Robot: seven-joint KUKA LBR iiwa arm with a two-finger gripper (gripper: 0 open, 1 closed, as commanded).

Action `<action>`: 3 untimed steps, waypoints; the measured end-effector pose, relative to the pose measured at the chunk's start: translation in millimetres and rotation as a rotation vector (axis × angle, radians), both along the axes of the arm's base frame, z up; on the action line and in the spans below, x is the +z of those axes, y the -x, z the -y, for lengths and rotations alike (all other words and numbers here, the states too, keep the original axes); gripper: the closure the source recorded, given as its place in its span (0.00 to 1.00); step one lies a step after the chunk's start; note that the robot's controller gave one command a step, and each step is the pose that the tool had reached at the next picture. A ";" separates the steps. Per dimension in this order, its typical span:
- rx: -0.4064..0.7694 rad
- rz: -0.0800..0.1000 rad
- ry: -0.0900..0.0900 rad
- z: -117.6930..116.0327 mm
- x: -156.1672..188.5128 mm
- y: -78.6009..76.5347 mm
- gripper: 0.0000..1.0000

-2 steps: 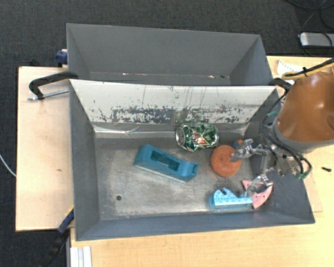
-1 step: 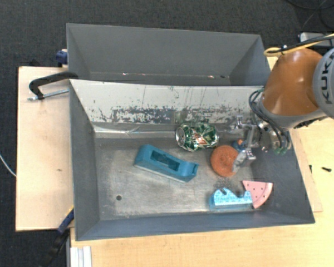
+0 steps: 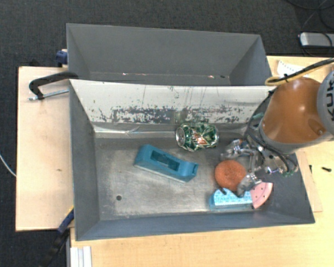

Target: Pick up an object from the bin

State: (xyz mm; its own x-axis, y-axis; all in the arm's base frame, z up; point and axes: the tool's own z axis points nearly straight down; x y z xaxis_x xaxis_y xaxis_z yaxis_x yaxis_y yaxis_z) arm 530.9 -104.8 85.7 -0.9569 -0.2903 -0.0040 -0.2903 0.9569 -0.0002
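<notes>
Nearest the camera, at 4 o'clock on the floor of the grey metal bin, a light-blue rectangular block with a dotted top face is seen lying flat, close to the near wall. A pink flat piece with a rounded edge is set against the block's 3 o'clock end, touching it.

Just beyond the block, at its 12 o'clock, a round rust-brown object with a rough surface is found, at 3 o'clock on the floor; its lower edge meets the block. The gripper is placed right beside this round object, at its 3 o'clock, and above the block's right end and the pink piece. Nothing is seen clasped in it, and whether it is released or clenched cannot be told. Contact with the round object cannot be made out either. Above and behind the gripper, at its 1 o'clock, the wrist is wrapped in an orange cover.

Farther back, at 9 o'clock of the round object and well apart from it, a long teal plastic holder with a rectangular recess is laid slantwise near the floor's middle.

Farthest, at 12 o'clock on the floor, a crushed green-and-white metal can is seen lying at the foot of the scratched far wall.
</notes>
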 end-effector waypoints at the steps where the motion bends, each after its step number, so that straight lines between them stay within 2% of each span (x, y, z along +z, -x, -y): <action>1: -0.401 -0.008 0.000 -2.7 -11.2 -54.4 1.00; 3: -0.401 -0.004 -0.001 -3.3 -8.6 -53.9 1.00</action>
